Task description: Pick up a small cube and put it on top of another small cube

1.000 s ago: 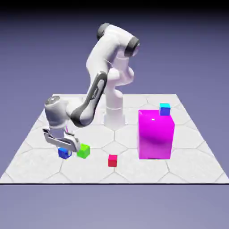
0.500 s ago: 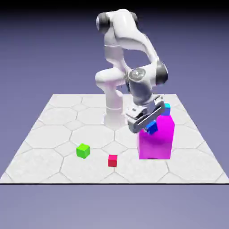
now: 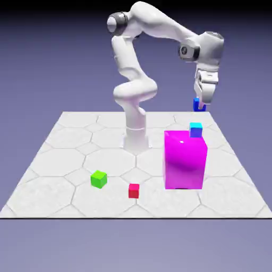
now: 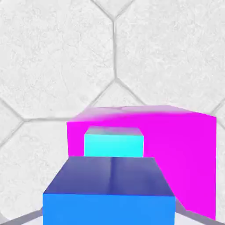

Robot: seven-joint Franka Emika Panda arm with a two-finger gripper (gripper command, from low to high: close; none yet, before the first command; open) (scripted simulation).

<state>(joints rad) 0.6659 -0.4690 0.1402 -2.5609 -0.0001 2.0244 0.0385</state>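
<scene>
The white two-finger gripper of the Panda arm [image 3: 200,103] is pinching the small dark blue cube [image 3: 196,105], its fingers closing on the cube's sides; in the hand view that cube is filling the bottom middle, with the grey fingertips [image 4: 190,214] only partly showing beside it. The pick-up half of the task is therefore standing complete: the dark blue cube is hanging in the air, well clear of the white stone-patterned tabletop [image 3: 118,204]. Its target, the small cyan cube [image 3: 196,129], is sitting on top of the big magenta block [image 3: 184,161], toward the exterior view's right edge of that block's top. In the exterior view the dark blue cube is showing above the cyan one with a plain gap between them, so the stacking half is remaining undone. The hand view is showing the cyan cube just beyond the held one, partly hidden by it, so the alignment is looking close but is not provable from here. What is remaining, as I judge it, is fine centring, lowering until the faces meet, letting go and backing away. The small green cube [image 3: 99,179] and the small red cube [image 3: 134,191] are lying on the tabletop, apart from each other, and are needing no handling.
</scene>
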